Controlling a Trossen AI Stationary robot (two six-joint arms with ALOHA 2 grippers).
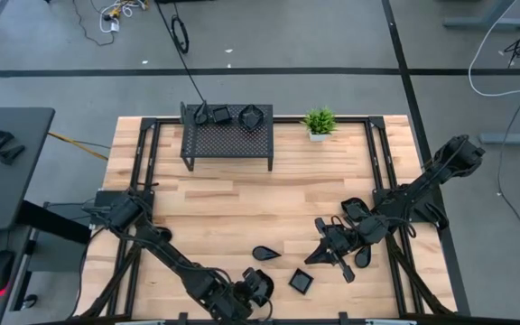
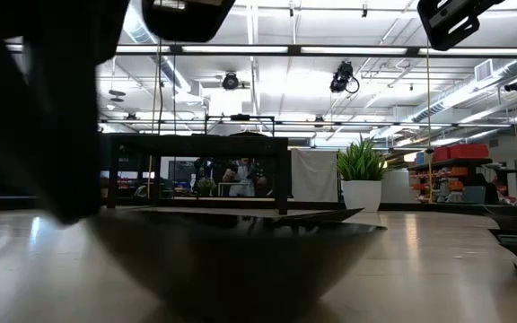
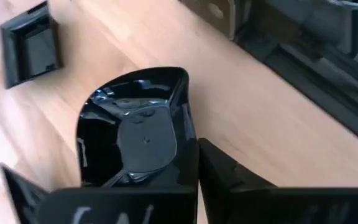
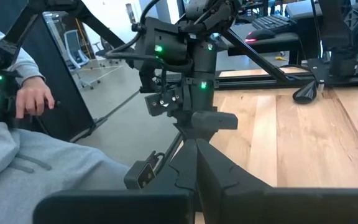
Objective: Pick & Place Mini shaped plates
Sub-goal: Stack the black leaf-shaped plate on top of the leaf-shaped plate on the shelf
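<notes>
Several mini shaped plates, glossy and black, are spread about. One rounded dish (image 3: 135,134) lies near the table's near edge (image 1: 262,278) and fills the foreground of the low view (image 2: 240,247). My left gripper (image 1: 258,289) is shut on it. A square plate (image 1: 301,281) (image 3: 30,50) and a teardrop plate (image 1: 265,254) lie just beyond it on the wood. Two more (image 1: 354,208) (image 1: 365,258) lie by my right arm. My right gripper (image 1: 319,255) (image 4: 196,168) hangs shut above the table at the right, holding nothing. My left gripper pinches the dish's raised side wall (image 3: 188,146). One finger (image 3: 229,177) stands outside that wall; the other is inside the bowl and cannot be told from the black glaze. The fingers slant down from the table's left. The dish's bottom rests on the table.
A black mesh rack (image 1: 227,140) at the far edge carries three plates (image 1: 220,115) (image 1: 251,116). A small potted plant (image 1: 319,122) stands to its right. Black frame rails (image 1: 382,162) run along both sides of the table. A person's hand (image 4: 36,99) shows beyond the near edge.
</notes>
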